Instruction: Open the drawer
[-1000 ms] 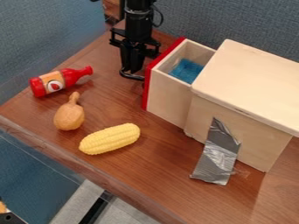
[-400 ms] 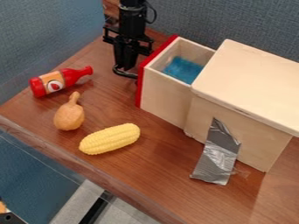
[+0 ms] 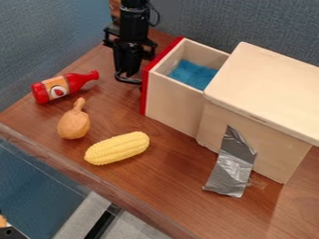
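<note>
Nearest, a strip of silver tape (image 3: pixel 230 163) runs from the side of the wooden cabinet (image 3: pixel 268 86) down to the table (image 3: pixel 162 186), just as it does a second ago. The toy corn (image 3: pixel 117 148) lies out past the cabinet's drawer end, toward the near edge; the toy drumstick (image 3: pixel 73 124) is farther out from the cabinet, and the red bottle (image 3: pixel 62 87) lies beyond that. None of these has shifted.

What has changed is the drawer (image 3: pixel 171 98). It sticks well out of the cabinet's end, and its red front (image 3: pixel 147 81) stands a little farther from the cabinet than in both earlier views. The blue cloth (image 3: pixel 192 74) inside has slid outward with it.

The gripper (image 3: pixel 127 77) has travelled the same way, away from the cabinet, and is just outside the red front, by a dark curved bar (image 3: pixel 128 80) that is probably the handle. I cannot tell whether the gripper is wide or narrow, or whether it grips that bar.

For the task, this looks like a pull that works and is nearly done. A slight further draw, kept straight, may do; too much could bring the drawer out of the cabinet.
</note>
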`<action>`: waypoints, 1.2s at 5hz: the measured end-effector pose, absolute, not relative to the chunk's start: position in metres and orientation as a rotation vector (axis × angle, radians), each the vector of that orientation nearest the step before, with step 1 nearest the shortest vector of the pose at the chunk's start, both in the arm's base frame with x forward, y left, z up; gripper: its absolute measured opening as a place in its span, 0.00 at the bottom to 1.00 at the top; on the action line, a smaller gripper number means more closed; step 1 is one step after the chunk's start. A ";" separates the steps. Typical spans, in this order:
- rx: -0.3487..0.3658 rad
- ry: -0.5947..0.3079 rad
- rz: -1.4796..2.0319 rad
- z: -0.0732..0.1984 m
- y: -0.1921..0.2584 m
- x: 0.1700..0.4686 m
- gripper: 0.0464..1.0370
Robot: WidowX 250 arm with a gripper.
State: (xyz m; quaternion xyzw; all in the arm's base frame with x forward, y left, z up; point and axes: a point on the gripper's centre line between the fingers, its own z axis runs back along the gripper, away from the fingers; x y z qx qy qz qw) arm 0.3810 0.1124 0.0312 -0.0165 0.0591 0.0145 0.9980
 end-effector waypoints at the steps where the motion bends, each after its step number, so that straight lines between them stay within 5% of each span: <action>1: -0.044 0.139 0.013 0.032 0.115 0.379 0.69; 2: -0.052 0.141 0.003 0.031 0.113 0.379 0.95; 3: -0.071 0.134 -0.009 0.031 0.110 0.377 0.97; 6: 0.006 -0.053 -0.031 0.128 0.104 0.355 0.96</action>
